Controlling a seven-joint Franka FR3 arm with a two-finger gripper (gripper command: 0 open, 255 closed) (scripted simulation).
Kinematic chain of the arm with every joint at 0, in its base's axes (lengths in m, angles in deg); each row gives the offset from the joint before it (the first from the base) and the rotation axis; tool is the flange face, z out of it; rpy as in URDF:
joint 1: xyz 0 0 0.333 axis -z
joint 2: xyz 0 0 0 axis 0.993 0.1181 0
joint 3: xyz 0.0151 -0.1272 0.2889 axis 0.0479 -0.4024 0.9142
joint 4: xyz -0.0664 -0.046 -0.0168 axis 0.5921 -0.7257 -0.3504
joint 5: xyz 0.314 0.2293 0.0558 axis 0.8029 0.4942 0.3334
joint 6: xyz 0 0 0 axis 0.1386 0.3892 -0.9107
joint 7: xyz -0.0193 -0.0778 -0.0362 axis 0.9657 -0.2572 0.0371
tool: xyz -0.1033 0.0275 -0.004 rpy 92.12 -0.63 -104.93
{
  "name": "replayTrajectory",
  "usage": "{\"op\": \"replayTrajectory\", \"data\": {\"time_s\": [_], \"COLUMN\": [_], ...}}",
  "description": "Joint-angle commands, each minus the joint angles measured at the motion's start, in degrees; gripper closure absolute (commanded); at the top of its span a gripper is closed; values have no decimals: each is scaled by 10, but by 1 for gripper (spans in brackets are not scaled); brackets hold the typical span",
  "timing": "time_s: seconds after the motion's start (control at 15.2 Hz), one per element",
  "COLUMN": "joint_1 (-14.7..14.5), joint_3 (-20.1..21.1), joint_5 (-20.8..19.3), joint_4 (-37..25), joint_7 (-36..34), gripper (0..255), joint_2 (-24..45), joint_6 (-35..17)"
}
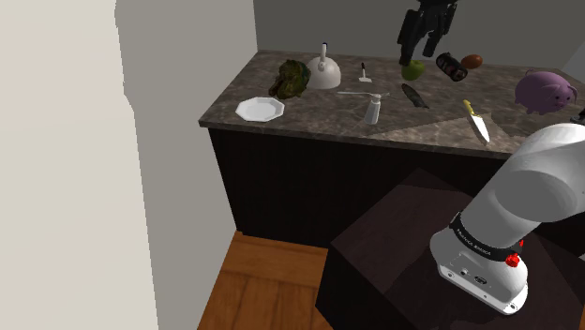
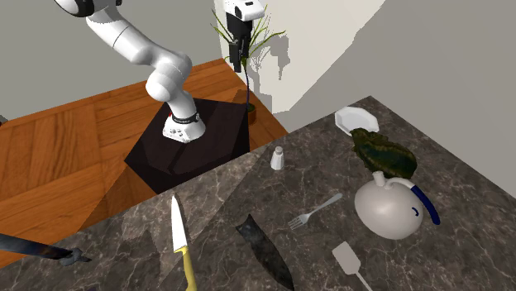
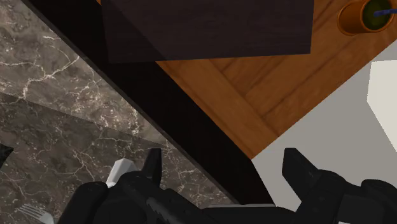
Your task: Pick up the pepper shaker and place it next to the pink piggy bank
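Gripper [image 1: 419,45] hangs high above the surface [image 1: 323,117], touching nothing. Fingers [image 3: 299,168] are spread wide with nothing between them. Through the gap, the wrist view shows the surface's front edge and the wood floor [image 3: 254,95].

Pepper shaker [image 1: 372,111] renders pale grey-white. It stands upright near the front edge of the surface, just beside the fork [image 1: 360,93]. In the second exterior view the shaker has bare marble all round it, with the fork off to that view's lower right. In the wrist view a pale object sits just past one fingertip. It looks like the shaker's top, but that can't be confirmed.

Pink piggy bank [image 1: 544,92] is at the shoulder view's far right end of the surface, well apart from the shaker. The yellow-handled knife [image 1: 476,121] lies between the two. White plate [image 1: 260,109] is to the shoulder view's left of the shaker, near the corner. Dark stand [image 2: 194,145] sits on the floor next to the surface.
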Motion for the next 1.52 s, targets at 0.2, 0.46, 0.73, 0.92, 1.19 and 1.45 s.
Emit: {"op": "replayTrajectory", "data": {"time_s": [0.2, 0.46, 0.73, 0.92, 1.19, 1.45], "joint_1": [10, 24, 36, 46, 57, 68], "joint_3": [-12, -29, -46, -59, -76, -93], "joint_5": [-14, -31, -45, -54, -61, -62], "joint_4": [17, 29, 30, 22, 1, -30], "joint_7": [4, 8, 10, 12, 16, 21], "gripper": [0, 0, 0, 0, 0, 0], "joint_2": [35, 91, 156, 209, 285, 364], "joint_6": [-54, -126, -195, -244, -303, -356]}}
